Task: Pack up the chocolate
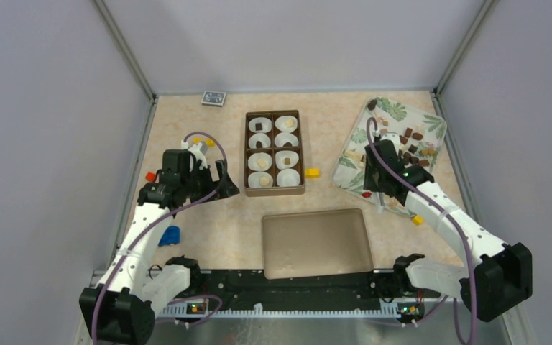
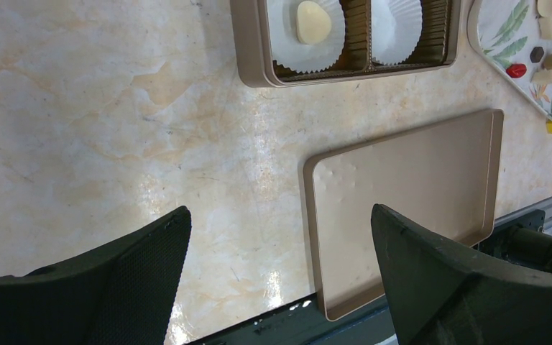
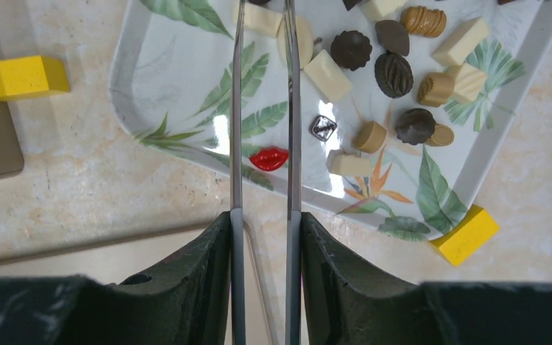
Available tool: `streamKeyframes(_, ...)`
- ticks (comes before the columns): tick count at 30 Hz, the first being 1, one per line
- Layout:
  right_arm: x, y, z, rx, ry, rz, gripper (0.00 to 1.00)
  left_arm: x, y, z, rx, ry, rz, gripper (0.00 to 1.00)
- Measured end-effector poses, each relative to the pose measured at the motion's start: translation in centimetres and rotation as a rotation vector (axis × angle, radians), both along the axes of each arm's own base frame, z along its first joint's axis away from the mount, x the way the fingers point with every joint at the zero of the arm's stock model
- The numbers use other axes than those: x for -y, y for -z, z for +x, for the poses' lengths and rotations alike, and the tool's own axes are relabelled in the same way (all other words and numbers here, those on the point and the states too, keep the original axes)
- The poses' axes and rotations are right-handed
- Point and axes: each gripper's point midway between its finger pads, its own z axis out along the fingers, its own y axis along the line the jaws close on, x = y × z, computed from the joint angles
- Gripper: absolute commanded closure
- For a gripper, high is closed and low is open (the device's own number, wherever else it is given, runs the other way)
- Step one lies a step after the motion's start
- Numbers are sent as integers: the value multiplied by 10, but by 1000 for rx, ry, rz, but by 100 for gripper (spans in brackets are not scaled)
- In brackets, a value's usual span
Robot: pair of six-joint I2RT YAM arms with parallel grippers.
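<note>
Chocolate pieces [image 3: 392,72], small dark brown, tan and cream bites, lie scattered on a white leaf-print tray [image 3: 126,86] ahead of the right gripper [image 3: 262,223], mostly to the right of its fingers. Those fingers are clamped on slim silver metal tweezers [image 3: 237,108], whose blades reach over the tray. The left gripper [image 2: 277,215] hovers with fingers wide apart above the beige marbled table [image 2: 79,108], a flat brown lid [image 2: 402,187] just ahead of them.

Box [image 1: 274,152] at centre, paper cups [image 1: 261,160] in it; lid [image 1: 316,243] before it — tray [image 1: 390,154] to the right, chocolate [image 1: 410,144] on it, tongs [image 3: 236,108] above; block [image 1: 312,172] between box and tray; pack [image 1: 213,98] at rear left.
</note>
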Motion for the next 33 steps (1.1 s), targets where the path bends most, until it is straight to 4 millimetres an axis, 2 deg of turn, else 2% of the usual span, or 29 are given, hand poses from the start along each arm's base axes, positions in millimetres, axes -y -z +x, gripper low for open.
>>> streamKeyframes(6,5,7,11,8,25,25,64,0,0,0,0,2,-3,1)
streamKeyframes(13,2,32,1,-52,-4,42,64,1,-1,0,2,2,-3,1)
streamKeyframes(23,-19,33,-6,-84,-78,136,65,3,-2,-1,4,10,-16,1)
streamKeyframes(33,-26,28,-5,-94,-116,155,58,4,-3,-1,4,13,-20,1)
